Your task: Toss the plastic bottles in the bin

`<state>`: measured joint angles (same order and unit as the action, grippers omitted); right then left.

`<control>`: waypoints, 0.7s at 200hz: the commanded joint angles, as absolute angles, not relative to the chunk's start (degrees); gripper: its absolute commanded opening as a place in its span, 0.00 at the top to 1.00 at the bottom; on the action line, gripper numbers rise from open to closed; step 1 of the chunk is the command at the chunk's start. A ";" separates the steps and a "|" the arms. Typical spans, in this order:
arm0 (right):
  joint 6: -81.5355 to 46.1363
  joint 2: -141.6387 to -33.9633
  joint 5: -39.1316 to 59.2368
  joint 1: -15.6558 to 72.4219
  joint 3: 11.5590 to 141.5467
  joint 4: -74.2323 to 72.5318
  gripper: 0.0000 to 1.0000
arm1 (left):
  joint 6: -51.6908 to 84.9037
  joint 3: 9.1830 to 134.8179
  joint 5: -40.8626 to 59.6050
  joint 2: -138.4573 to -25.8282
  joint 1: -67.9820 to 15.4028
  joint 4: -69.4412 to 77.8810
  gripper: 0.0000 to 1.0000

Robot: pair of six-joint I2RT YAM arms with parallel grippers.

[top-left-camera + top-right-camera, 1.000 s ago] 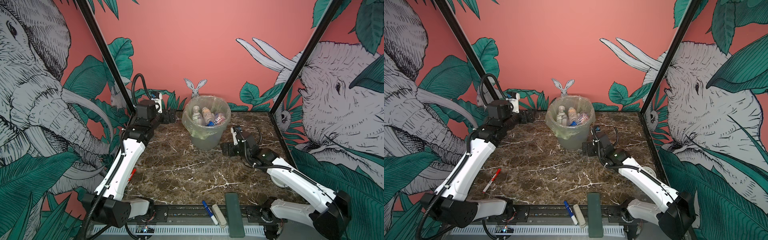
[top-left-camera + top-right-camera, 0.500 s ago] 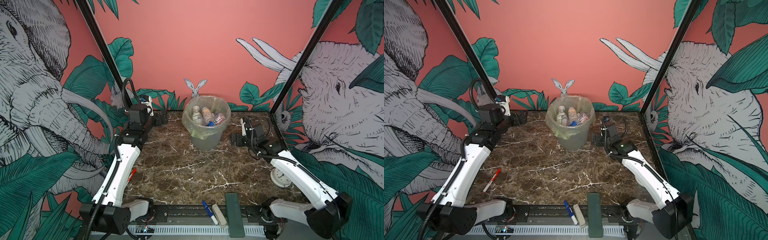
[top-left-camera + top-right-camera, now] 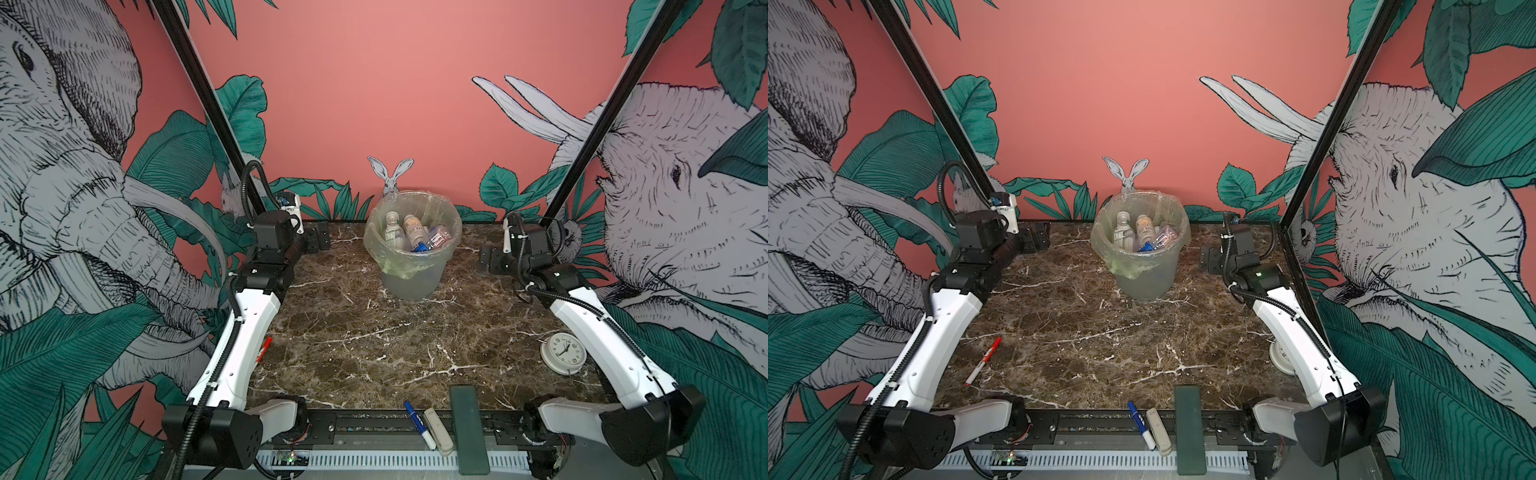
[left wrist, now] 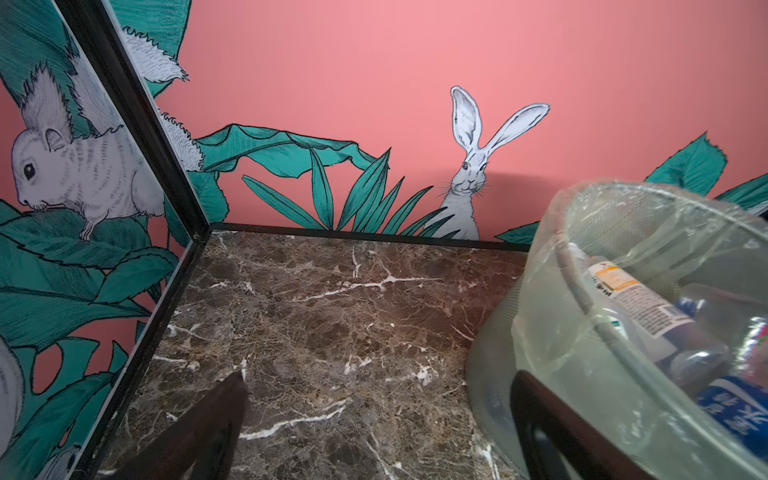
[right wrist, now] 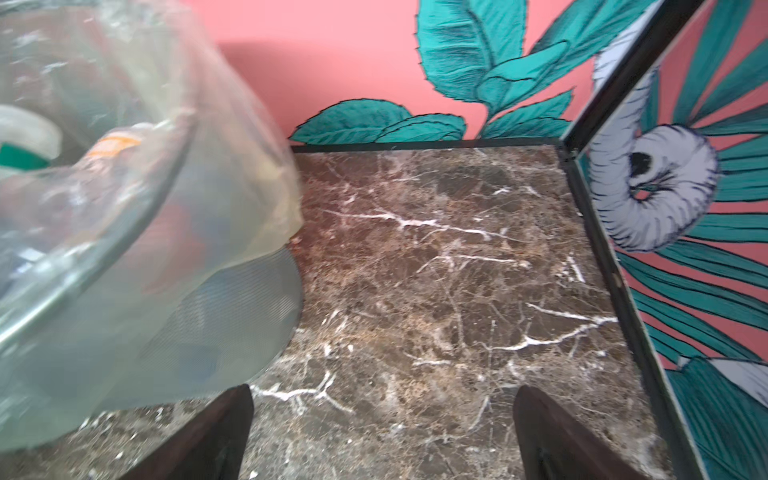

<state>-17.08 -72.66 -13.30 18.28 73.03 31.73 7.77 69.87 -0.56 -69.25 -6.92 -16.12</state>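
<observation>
Top views both show the bin (image 3: 411, 282) standing at the back middle of the frame, on the brown stone table (image 3: 365, 332). The bottles (image 3: 409, 230) lie inside it, in the thin green bag (image 3: 395, 266). The left claw (image 3: 319, 240) sits to the left of the bin, wide open and holding nothing. The right claw (image 3: 491, 259) sits to the right of the bin, also wide open and empty. Neither claw touches the bin. A white clock (image 3: 563, 353) lies at the lower right.
</observation>
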 commanded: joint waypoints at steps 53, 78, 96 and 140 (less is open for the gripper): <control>-11.91 -72.85 -18.48 15.58 65.56 17.44 0.01 | -0.15 51.95 -6.06 -66.55 -6.15 0.19 0.00; -9.64 -70.84 -20.68 15.58 61.56 11.83 0.01 | -4.20 47.04 -5.05 -64.62 -5.97 4.28 0.00; -8.06 -70.31 -21.55 15.53 59.48 9.22 0.01 | -6.63 42.41 -4.39 -62.87 -5.75 8.21 0.00; -6.43 -70.75 -18.67 15.43 54.22 5.11 0.01 | -4.40 30.63 -6.42 -60.06 -5.69 18.73 0.00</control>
<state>-8.47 -71.59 -19.59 15.68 57.17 10.87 -4.01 36.60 -4.95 -62.15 -6.15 8.99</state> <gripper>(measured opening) 0.994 0.995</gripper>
